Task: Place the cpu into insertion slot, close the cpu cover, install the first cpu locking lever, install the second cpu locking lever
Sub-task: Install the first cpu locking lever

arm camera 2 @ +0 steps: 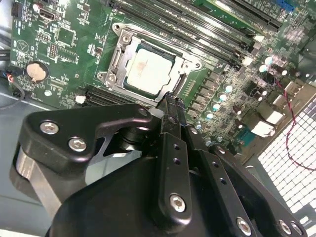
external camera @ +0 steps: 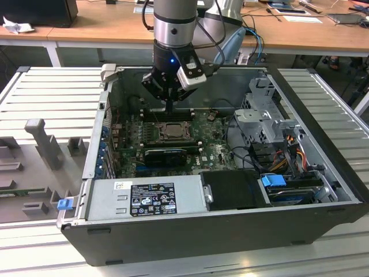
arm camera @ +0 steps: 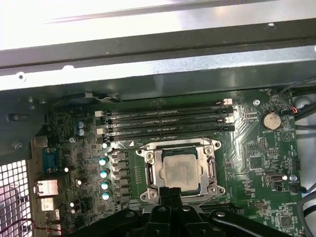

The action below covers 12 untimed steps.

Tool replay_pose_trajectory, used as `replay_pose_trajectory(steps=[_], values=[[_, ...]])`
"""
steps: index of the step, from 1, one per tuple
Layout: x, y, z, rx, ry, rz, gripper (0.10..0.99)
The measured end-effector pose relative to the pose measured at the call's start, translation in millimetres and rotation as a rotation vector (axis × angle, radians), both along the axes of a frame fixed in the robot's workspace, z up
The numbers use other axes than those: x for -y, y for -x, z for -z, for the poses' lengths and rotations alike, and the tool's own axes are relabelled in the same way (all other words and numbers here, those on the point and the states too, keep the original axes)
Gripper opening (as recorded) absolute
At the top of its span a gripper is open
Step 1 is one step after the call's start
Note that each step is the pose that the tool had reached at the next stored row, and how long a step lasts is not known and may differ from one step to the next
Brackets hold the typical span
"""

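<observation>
A black steel computer case is lying open on a grey ribbed metal table. In the exterior view, pale wooden desks are standing behind it at 12 o'clock. Inside, a green motherboard is facing up, with a silver box-shaped power supply at 6 o'clock and a grey sheet-metal drive cage at 3 o'clock.

The cpu, a small flat silvery-grey chip, is sitting in the insertion slot, a dark-framed square socket near the board's centre. It is lying metal top up. Being near square, it is showing no clear long axis; its edges are running parallel to the long black memory slots beside it. The cpu cover, a thin silver metal frame, is lying flat around the chip.

The black two-finger gripper is hanging near the socket's edge, at 12 o'clock from the chip in the exterior view. Its fingers are pressed together with nothing between them.

The exterior view is supplying the room. Both wrist views are showing a round silver coin cell, and the second wrist view a faint brownish mark on the chip's top.
</observation>
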State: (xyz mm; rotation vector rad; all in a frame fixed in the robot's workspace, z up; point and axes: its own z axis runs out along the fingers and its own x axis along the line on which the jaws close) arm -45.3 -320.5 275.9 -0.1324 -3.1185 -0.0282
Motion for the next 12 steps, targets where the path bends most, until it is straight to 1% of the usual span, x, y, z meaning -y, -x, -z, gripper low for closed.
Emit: replay_pose_trajectory(steps=[2, 3, 5, 7, 9, 12], values=[[0.0, 0.0, 0.0, 0.0, 0.0, -0.015, 0.106], [0.0, 0.0, 0.0, 0.0, 0.0, -0.032, 0.106], [0.0, 0.0, 0.0, 0.0, 0.0, -0.079, 0.106], [0.0, 0.0, 0.1, 0.0, 0.0, -0.113, 0.106], [0.0, 0.0, 0.1, 0.0, 0.0, -0.167, 0.106], [0.0, 0.0, 0.1, 0.0, 0.0, -0.225, 0.106]])
